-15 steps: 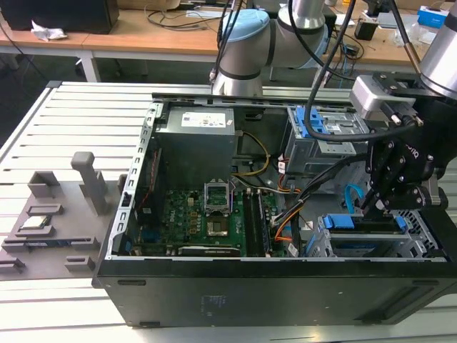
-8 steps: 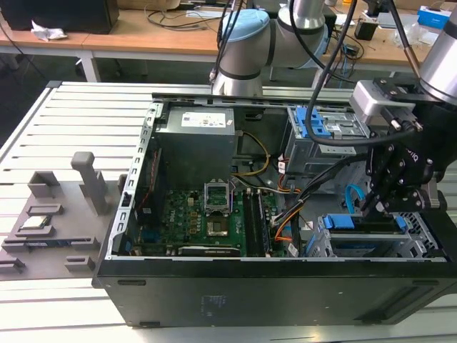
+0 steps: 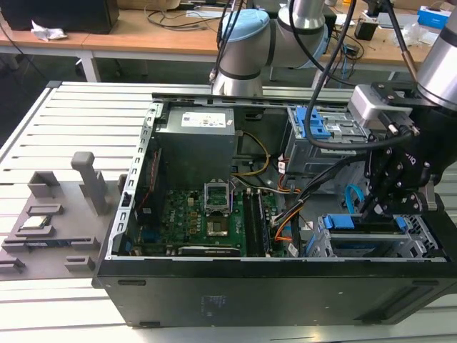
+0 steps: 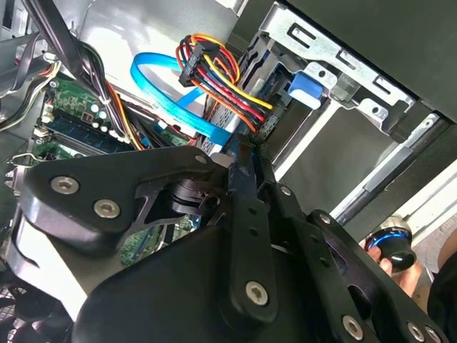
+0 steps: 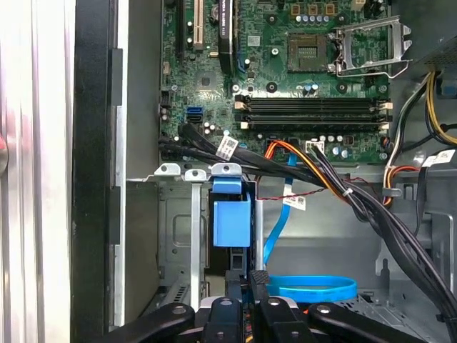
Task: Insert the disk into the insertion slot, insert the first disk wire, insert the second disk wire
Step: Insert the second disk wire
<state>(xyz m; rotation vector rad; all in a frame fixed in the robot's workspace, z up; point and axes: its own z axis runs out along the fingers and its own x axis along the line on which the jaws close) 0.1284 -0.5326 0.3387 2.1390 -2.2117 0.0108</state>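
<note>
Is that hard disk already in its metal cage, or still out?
In. The disk, with its blue carrier, sits inside the drive cage; the gripper is right above it.

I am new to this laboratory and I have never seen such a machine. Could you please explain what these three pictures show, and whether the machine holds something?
The machine is a robot arm with a black gripper at its end. It works inside an open computer case that lies on a slatted metal table.

The exterior view comes from a camera off the arm and shows the whole scene. The two wrist views come from cameras on the arm, close to the gripper.

Inside the case you see the green motherboard. The disk, with its blue carrier, sits in the grey insertion slot. In the second wrist view, the gripper is closed at the end of a blue flat cable, near a black connector with coloured wires. Grey holders stand on the table.
</note>
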